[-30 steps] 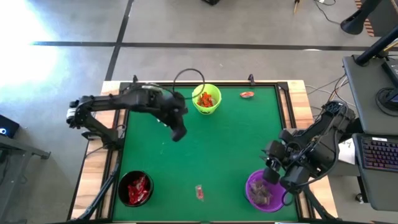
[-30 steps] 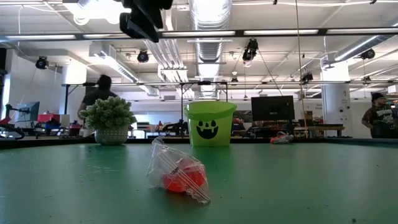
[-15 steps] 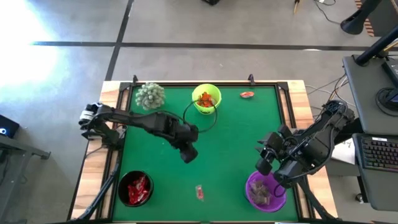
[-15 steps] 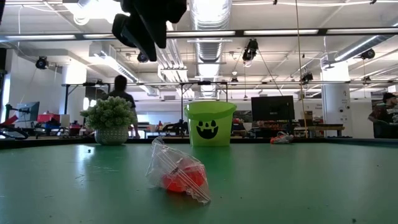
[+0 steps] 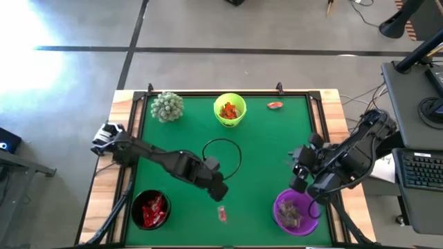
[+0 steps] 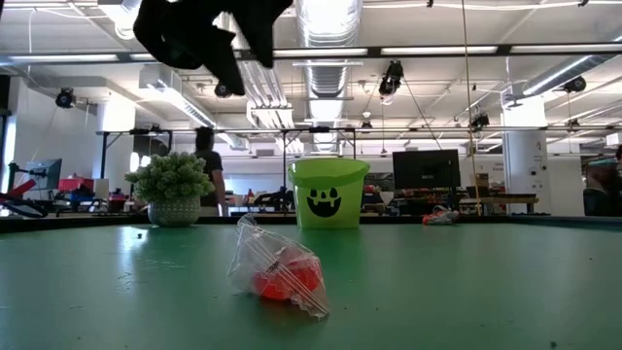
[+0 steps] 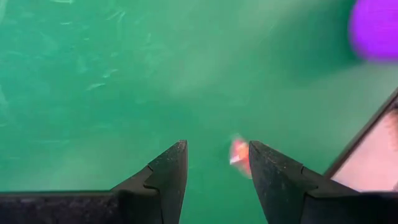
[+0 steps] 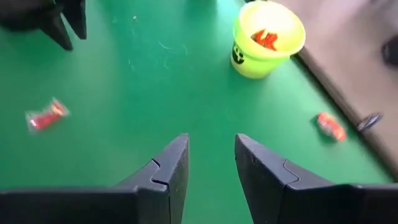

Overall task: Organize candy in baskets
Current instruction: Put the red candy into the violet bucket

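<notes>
High view: left gripper (image 5: 220,193), fingers apart and empty, hangs just at 12 o'clock of the red crinkly-wrapped candy (image 5: 222,214); a skewed descent could nudge it away. Right gripper (image 5: 299,182), fingers parted, sits above the purple basket (image 5: 309,217). Count: three baskets; two loose candies, other (image 5: 275,105) at 3 o'clock of lime basket (image 5: 230,120).

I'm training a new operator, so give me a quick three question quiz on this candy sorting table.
1. True or false: the lime green basket holds orange candy.
2. Which gripper hangs nearest the red candy lying loose at the table's near edge?
3. How many baskets stand on the table: A two, B three, C four?

Key
1. True.
2. The left gripper, open just beside it; the right gripper is above the purple basket.
3. B; the third is the black basket.
</notes>
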`<act>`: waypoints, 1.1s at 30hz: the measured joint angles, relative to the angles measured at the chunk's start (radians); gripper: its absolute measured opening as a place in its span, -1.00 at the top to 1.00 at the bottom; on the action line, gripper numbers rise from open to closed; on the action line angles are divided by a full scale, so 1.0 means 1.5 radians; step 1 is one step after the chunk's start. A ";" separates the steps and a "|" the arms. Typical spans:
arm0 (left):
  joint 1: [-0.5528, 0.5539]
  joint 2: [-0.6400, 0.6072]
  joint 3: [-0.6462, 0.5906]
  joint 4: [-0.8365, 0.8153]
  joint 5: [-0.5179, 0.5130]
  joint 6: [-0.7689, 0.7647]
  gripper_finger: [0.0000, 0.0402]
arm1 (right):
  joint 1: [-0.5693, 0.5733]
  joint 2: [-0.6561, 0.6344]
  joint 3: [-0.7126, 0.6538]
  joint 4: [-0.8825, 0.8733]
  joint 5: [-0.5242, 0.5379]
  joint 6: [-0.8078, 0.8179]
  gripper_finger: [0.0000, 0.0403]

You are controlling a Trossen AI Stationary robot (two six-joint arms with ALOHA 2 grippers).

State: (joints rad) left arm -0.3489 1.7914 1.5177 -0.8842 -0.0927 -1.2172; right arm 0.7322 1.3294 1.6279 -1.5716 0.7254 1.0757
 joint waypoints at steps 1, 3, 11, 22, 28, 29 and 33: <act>-0.007 0.001 0.000 0.017 -0.013 -0.032 0.23 | 0.000 -0.004 0.000 0.000 0.000 -0.033 0.38; -0.020 0.006 0.000 0.048 -0.042 -0.091 0.23 | 0.000 -0.014 0.000 0.000 0.000 -0.089 0.36; -0.057 0.066 0.000 0.060 -0.049 -0.237 0.23 | 0.000 -0.054 0.000 0.000 0.000 -0.163 0.35; -0.085 0.165 0.021 0.151 0.015 -0.362 0.23 | 0.000 -0.076 0.001 0.000 0.001 -0.170 0.37; -0.095 0.221 0.086 0.105 0.020 -0.382 0.23 | 0.000 -0.076 0.000 0.001 0.001 -0.177 0.37; -0.094 0.234 0.100 0.082 0.020 -0.382 0.23 | 0.000 -0.076 0.000 0.001 0.001 -0.177 0.38; -0.093 0.282 0.168 -0.024 0.021 -0.382 0.23 | 0.000 -0.076 0.000 0.001 0.000 -0.177 0.39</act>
State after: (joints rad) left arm -0.4889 2.2140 1.7692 -0.9194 -0.0606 -1.7908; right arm 0.7322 1.2148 1.6279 -1.5707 0.7258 0.8106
